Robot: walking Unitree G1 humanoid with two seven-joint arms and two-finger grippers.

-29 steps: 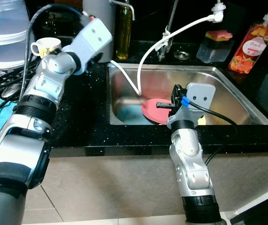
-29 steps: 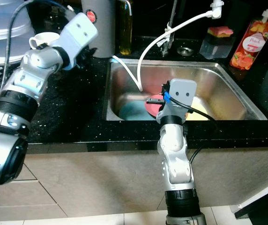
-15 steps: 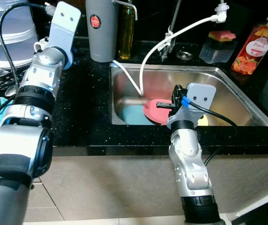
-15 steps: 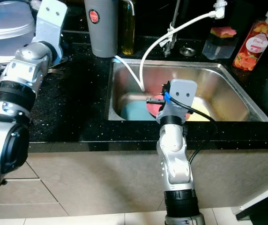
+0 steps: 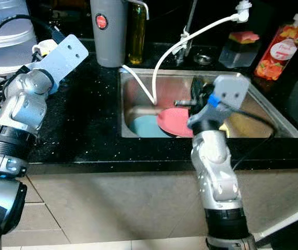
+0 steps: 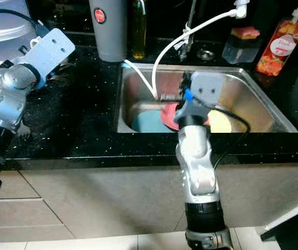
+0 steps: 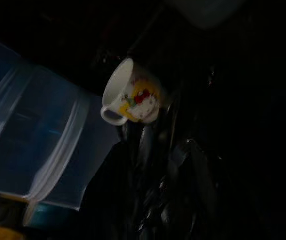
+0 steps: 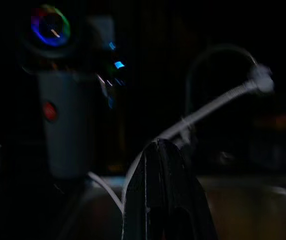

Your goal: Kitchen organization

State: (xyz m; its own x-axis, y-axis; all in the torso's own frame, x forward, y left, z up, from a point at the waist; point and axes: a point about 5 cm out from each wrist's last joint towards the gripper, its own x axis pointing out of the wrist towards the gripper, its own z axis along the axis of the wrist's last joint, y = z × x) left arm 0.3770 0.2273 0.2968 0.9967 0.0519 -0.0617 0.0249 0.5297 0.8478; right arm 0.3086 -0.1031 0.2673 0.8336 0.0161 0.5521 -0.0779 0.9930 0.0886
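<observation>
A white mug [image 7: 133,95] with a yellow and red print stands on the black counter at the far left, beside a clear plastic tub [image 5: 8,36]. My left gripper [image 7: 164,170] is held close in front of the mug, and its fingers are lost in the dark. In the steel sink [image 5: 258,96] lie a pink plate [image 5: 174,121], a blue plate [image 5: 143,126] and a yellow one [image 6: 219,121]. Above the pink plate hovers my right gripper [image 5: 180,102], shut with nothing in it and pointing away toward the back of the sink.
A grey flask [image 5: 109,31] and an oil bottle [image 5: 136,36] stand behind the sink's left corner. A sponge holder [image 5: 237,49] and an orange soap bottle [image 5: 282,52] stand at the back right. Cutlery lies on the counter at the far left.
My right gripper has risen from just over the plates to a higher spot above the sink. My left arm has swung from the flask over to the mug at the left.
</observation>
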